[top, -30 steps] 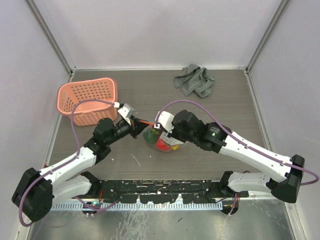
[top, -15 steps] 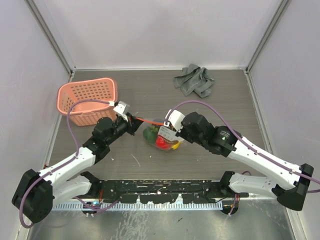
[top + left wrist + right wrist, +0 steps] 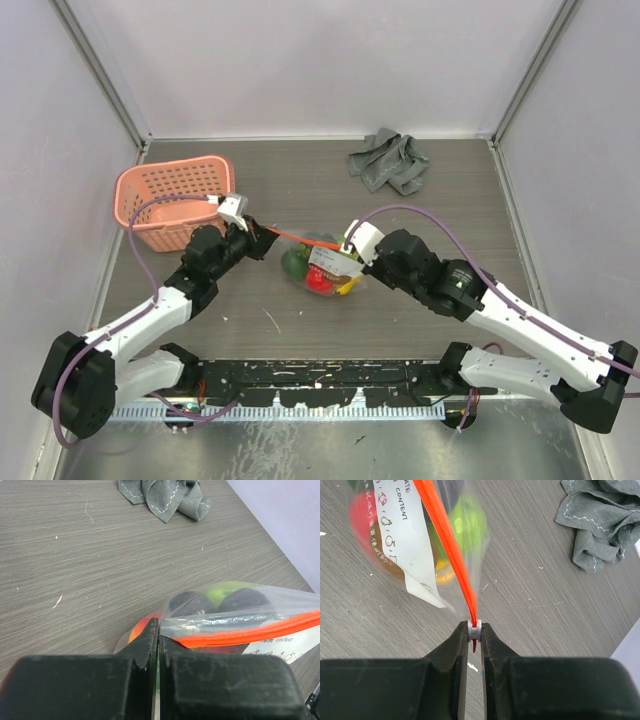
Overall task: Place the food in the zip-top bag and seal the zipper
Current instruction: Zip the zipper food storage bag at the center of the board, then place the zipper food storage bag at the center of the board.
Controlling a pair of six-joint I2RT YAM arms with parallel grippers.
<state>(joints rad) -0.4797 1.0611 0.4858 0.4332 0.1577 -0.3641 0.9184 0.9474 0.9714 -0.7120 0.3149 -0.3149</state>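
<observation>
My left gripper (image 3: 156, 630) has its jaws pressed together on a corner of the zip-top bag (image 3: 227, 607), pinching the clear plastic just where the zipper (image 3: 250, 632) ends. My right gripper (image 3: 475, 636) is at the bag's other corner. Its jaws are narrowed onto the small white slider tab (image 3: 475, 628), which sits squeezed between the fingertips, with the red-orange strip running straight away from it.

From the top camera, the two grippers hold the zipper as a taut line along the bag's far edge, and the bag's body hangs from it down to the table (image 3: 300, 190).

The food (image 3: 318, 276) is all inside the bag. Through the plastic I make out one red piece, one bright green, one yellow-orange and at least one dark piece, but they overlap, so I cannot give an exact count.

Counts: one bag, one zipper with one slider, two grippers. There is one pink perforated basket (image 3: 175, 195) beyond the bag on the left arm's side, and one crumpled grey cloth (image 3: 390, 162) beyond the bag on the right arm's side. Both are well apart from the bag.
</observation>
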